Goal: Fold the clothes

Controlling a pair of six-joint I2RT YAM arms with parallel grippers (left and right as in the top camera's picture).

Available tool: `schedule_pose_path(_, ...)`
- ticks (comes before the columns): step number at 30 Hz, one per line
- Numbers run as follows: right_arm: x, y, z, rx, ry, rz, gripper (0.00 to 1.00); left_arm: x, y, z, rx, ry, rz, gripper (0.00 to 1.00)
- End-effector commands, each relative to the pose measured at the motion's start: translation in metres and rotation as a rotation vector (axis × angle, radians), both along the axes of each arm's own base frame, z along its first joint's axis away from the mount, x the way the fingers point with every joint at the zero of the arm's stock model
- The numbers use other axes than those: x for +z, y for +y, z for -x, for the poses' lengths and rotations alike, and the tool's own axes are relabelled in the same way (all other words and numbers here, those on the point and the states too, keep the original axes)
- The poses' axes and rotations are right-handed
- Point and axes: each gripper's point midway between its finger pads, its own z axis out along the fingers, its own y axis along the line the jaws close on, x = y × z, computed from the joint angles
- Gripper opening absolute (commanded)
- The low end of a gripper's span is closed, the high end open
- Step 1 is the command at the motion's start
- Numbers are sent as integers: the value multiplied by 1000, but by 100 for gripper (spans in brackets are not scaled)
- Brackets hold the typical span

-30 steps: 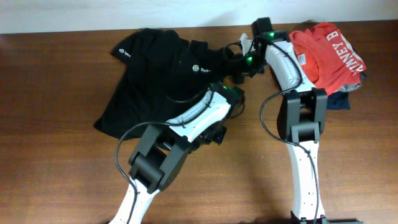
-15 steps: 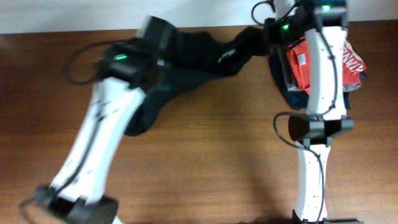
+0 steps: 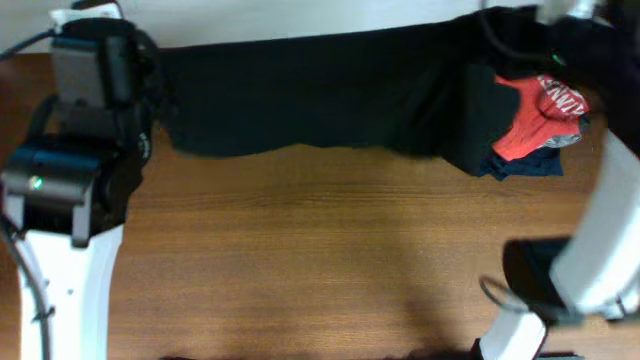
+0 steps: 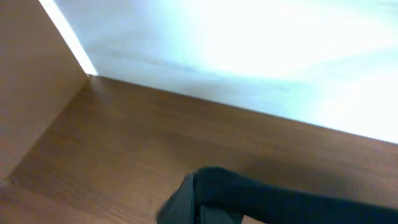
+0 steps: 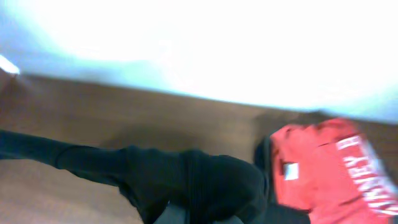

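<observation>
The black T-shirt [image 3: 320, 95] hangs stretched wide in the air between my two raised arms, across the far side of the table. My left gripper [image 4: 208, 208] is shut on one end of the shirt [image 4: 280, 202]; dark fabric drapes from its fingers at the bottom of the left wrist view. My right gripper [image 5: 199, 214] is shut on the other end of the shirt [image 5: 205, 180], with fabric bunched over its fingers. In the overhead view the left gripper is visible and the right gripper is mostly hidden by the cloth. The logo is not visible.
A red-orange shirt with white lettering [image 3: 535, 120] lies on a navy folded garment [image 3: 530, 165] at the far right, partly covered by the hanging black fabric. It also shows in the right wrist view [image 5: 329, 168]. The wooden table [image 3: 320, 260] meets a white wall behind.
Both arms have risen and spread apart, left arm far left, right arm far right. The black shirt went from lying bunched on the table to being stretched wide in the air.
</observation>
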Motion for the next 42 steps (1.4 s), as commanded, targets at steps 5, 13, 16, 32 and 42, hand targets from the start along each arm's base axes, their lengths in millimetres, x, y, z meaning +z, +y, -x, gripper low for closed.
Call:
schedule_pose_path(5, 55, -27, 96, -134, -159, 41, 4, 54, 31, 47, 83, -146, -71, 1)
schedule_pose_path(13, 49, -27, 157, -146, -134, 2, 4, 87, 40, 105, 81, -258, -64, 1)
schedule_pose_path(16, 42, -19, 171, -104, -113, -19, 4, 89, 44, 128, 81, -264, -61, 1)
schedule_pose_path(32, -90, 6, 115, 6, 406, -65, 4, -27, 42, 114, 136, 200, -47, 1)
schedule_pose_path(42, -185, 24, 22, 73, 597, -20, 4, -125, 27, 25, 153, 447, -87, 1)
